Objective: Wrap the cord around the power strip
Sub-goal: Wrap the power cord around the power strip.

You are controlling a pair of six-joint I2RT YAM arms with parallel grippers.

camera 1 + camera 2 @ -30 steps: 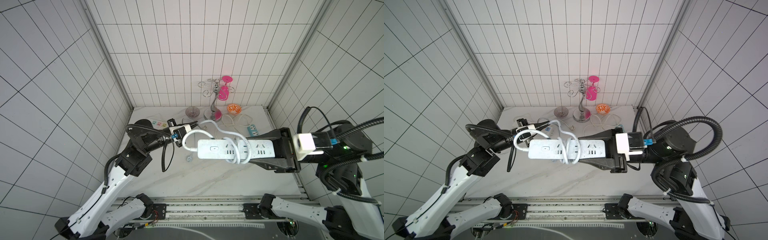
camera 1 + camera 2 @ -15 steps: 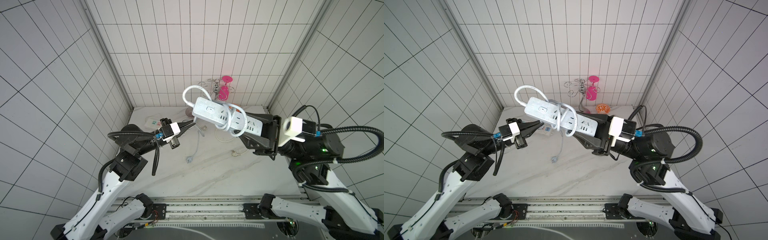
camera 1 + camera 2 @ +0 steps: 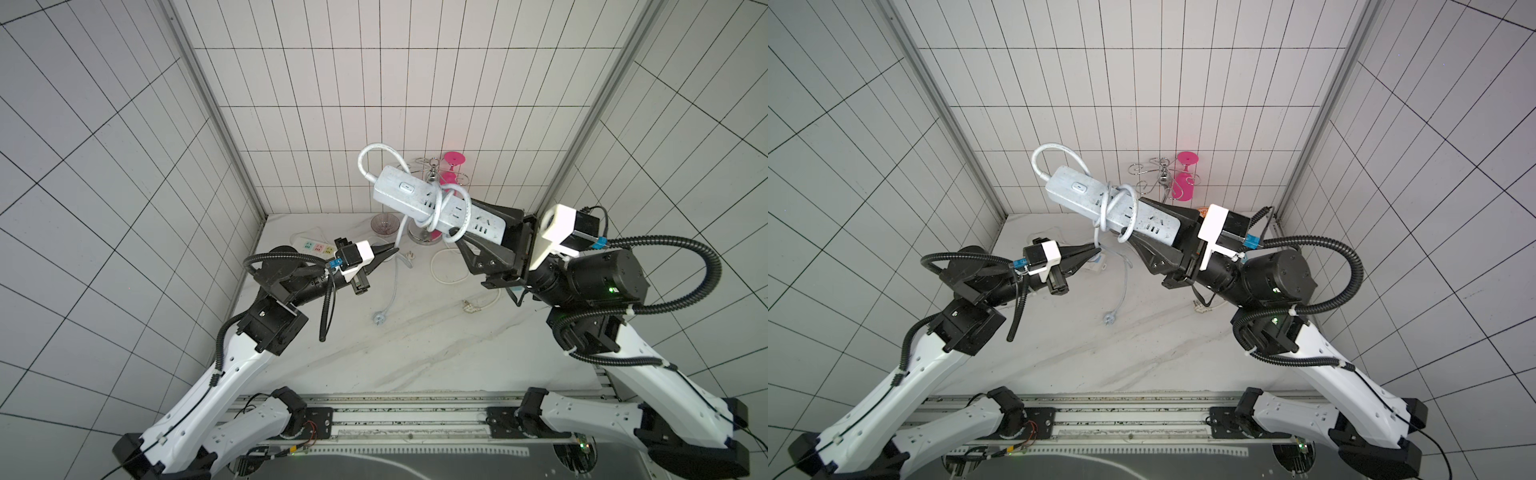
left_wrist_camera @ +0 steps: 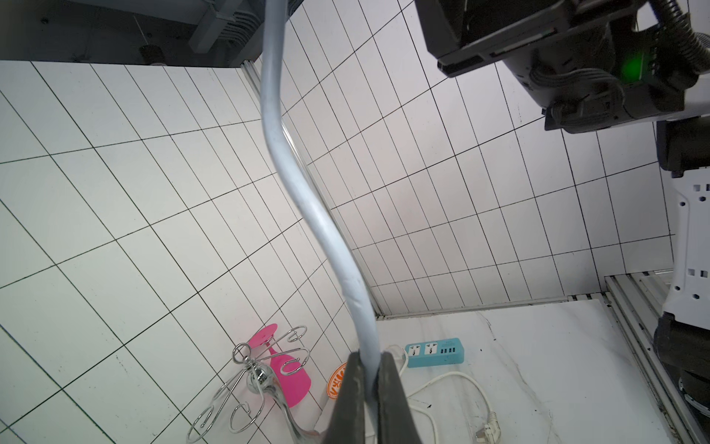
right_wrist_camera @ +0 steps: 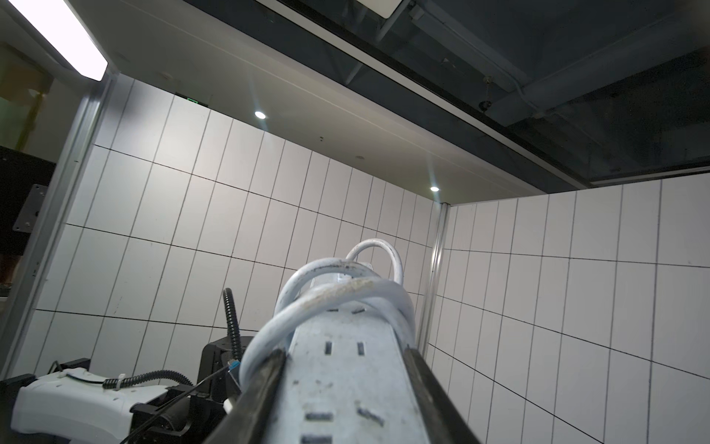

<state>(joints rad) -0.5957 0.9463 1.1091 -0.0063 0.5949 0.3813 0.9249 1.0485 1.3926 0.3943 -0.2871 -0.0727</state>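
My right gripper (image 3: 465, 222) (image 3: 1136, 219) (image 5: 344, 353) is shut on one end of the pale blue-grey power strip (image 3: 419, 199) (image 3: 1084, 195) (image 5: 345, 384), holding it high above the table, tilted with its switch end up. The cord (image 3: 451, 208) (image 3: 1119, 212) (image 4: 307, 200) loops out of the switch end and winds round the strip's middle. From there it drops to my left gripper (image 3: 392, 251) (image 3: 1096, 250) (image 4: 370, 355), which is shut on it. Below that the cord hangs on to its plug (image 3: 379, 330) (image 3: 1109, 319), which lies on the table.
A white strip with coloured sockets (image 3: 318, 246) lies at the back left. A bright blue strip (image 4: 434, 351) sits at the back right, its white cable (image 3: 440, 270) and plug (image 3: 469, 306) under my right arm. A chrome rack with a pink glass (image 3: 451, 166) stands by the back wall.
The right gripper has swung the strip from level over the table's middle up toward the back wall, tilted. The left gripper, still on the cord, has barely moved.
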